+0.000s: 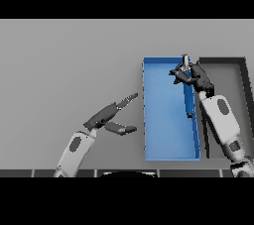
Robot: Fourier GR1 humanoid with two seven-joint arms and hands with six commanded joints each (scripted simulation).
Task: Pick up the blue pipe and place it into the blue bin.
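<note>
Pipe in bin, below right hand

Loads of open grey table across the frame's left and top. Right side crowded: blue bin jammed against dark bin.

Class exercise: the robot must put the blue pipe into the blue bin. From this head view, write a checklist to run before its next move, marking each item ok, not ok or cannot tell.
1. Right hand is over the blue bin: ok.
2. Blue pipe hangs inside the bin's outline, near its right wall: ok.
3. Fingers curled round the pipe: ok.
4. Pipe's lower end resting on the bin floor: cannot tell.
5. Left hand open and clear of the bin: ok.
6. Dark bin beside it not touched by the pipe: ok.
</note>
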